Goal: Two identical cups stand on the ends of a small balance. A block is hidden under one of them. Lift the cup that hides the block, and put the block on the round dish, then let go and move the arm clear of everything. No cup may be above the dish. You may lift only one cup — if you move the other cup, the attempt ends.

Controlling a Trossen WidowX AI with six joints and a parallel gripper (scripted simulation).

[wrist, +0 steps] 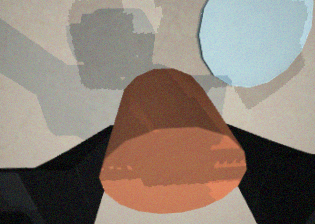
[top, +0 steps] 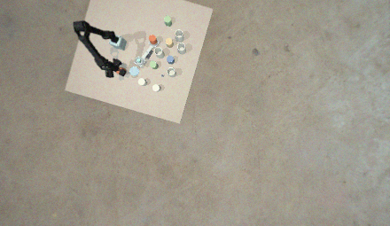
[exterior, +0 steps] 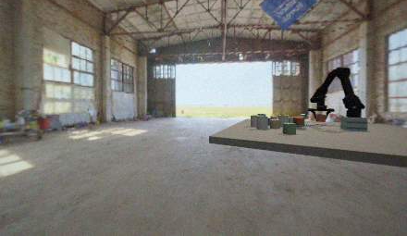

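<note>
My gripper (top: pixel 120 72) (exterior: pixel 321 114) (wrist: pixel 165 128) is shut on an orange cup (exterior: pixel 321 118) (wrist: pixel 166 160), held above the table just left of the dish in the top view. The light blue round dish (top: pixel 134 71) (wrist: pixel 256 40) is bare, and the held cup is beside it, not over it. The balance (top: pixel 148 53) stands beyond the dish. The other orange cup (top: pixel 152 39) (exterior: pixel 299 120) stands on its far end. A small teal block (top: pixel 138 60) lies uncovered on the near end.
A pale blue-grey box (top: pixel 119 43) (exterior: pixel 354 123) stands near the arm's base. Green cylinders (top: pixel 153 65) (top: pixel 167 20), a yellow one (top: pixel 168 42), a blue one (top: pixel 170 59), white ones (top: pixel 142 81) (top: pixel 156 88) and several grey open containers (top: pixel 181 48) (top: pixel 171 72) stand around the balance and dish.
</note>
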